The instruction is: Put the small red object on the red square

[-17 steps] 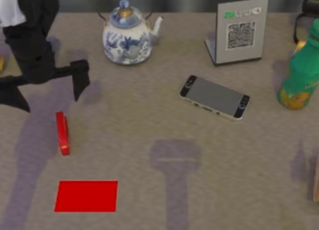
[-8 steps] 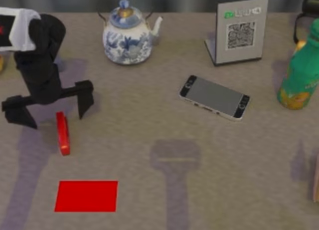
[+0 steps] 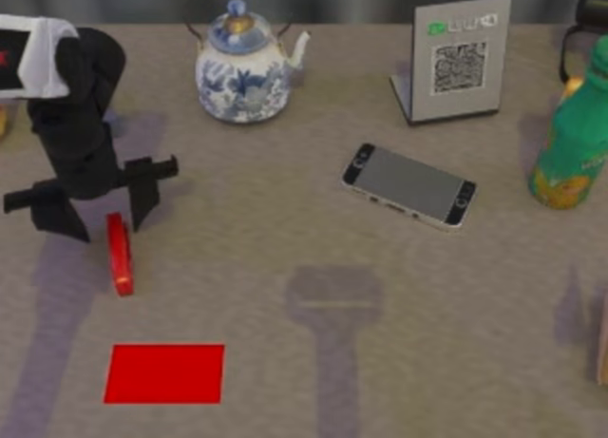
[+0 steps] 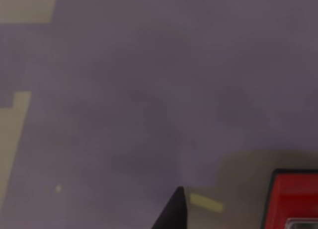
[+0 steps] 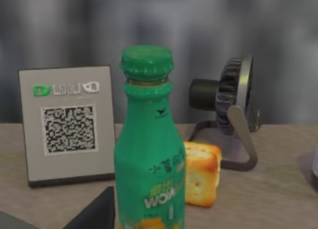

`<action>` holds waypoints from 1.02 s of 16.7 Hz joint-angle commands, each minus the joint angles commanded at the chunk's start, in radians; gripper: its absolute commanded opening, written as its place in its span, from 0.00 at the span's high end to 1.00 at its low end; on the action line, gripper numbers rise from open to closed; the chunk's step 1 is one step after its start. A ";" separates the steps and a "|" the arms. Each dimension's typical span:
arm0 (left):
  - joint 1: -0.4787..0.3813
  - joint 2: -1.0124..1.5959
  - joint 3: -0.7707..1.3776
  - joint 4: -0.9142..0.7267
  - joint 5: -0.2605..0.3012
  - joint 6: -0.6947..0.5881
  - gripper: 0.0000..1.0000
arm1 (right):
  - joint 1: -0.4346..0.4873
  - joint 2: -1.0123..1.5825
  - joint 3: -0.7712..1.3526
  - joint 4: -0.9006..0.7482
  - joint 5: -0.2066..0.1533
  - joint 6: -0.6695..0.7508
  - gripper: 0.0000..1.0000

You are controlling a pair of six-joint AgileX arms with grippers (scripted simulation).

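Observation:
The small red object (image 3: 119, 256) is a narrow red bar lying on the table at the left. My left gripper (image 3: 103, 205) is open just over the bar's far end, one finger on either side of it. In the left wrist view one dark fingertip (image 4: 174, 209) shows close above the shaded tabletop, with the red bar (image 4: 293, 199) at the frame's edge. The red square (image 3: 164, 372) lies flat and bare near the front edge, in front of the bar. My right arm is outside the top view.
A blue-and-white teapot (image 3: 242, 67) stands to the right of the left arm. A phone (image 3: 408, 184) lies mid-table, with a QR sign (image 3: 456, 58) behind it. At the right stand a green bottle (image 3: 573, 134), a small fan (image 5: 233, 110) and a piece of bread (image 5: 201, 174).
My left gripper has come forward and partly closed, from behind the red bar to straddling its far end. The bar and the square have not moved.

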 joint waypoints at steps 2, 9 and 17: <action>0.000 0.000 0.000 0.000 0.000 0.000 0.75 | 0.000 0.000 0.000 0.000 0.000 0.000 0.00; 0.000 0.000 0.000 0.000 0.000 0.000 1.00 | 0.000 0.000 0.000 0.000 0.000 0.000 0.00; 0.003 -0.012 0.036 -0.041 0.000 -0.001 1.00 | 0.000 0.000 0.000 0.000 0.000 0.000 0.00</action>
